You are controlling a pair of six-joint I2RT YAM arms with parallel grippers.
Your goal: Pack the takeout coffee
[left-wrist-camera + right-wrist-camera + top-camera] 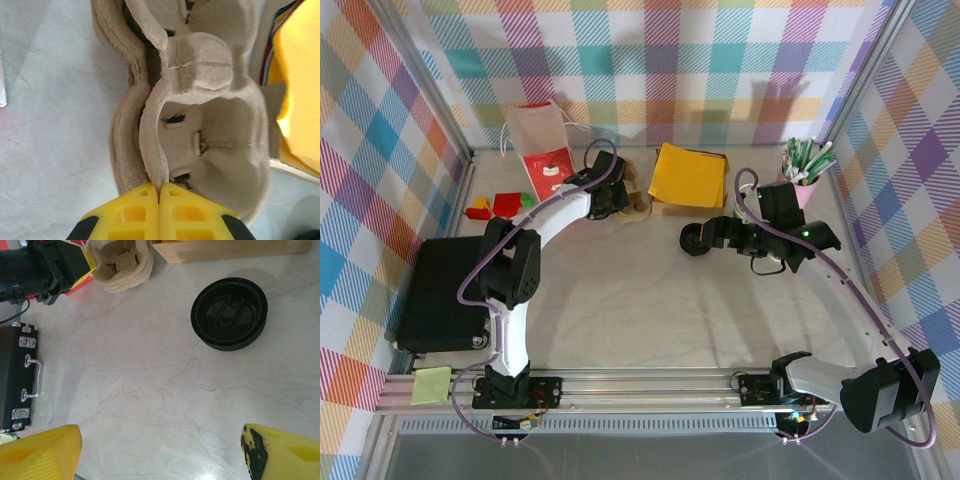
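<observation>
table (640, 310): the wide middle lay bare between the arms; things sat along the far and left edges.
case (440, 290): black, flat at the left edge.
yellow stack (688, 175): at the far edge, just right of the carrier.
carrier (220, 150): brown pulp, far side, one thin wall pinched.
left gripper (159, 192): pressed together on that wall's edge.
right gripper (162, 447): spread wide over bare table, touching nothing.
lid (229, 314): black, round, flat on the table near the yellow stack, well apart from the carrier, open room on its near side.
</observation>
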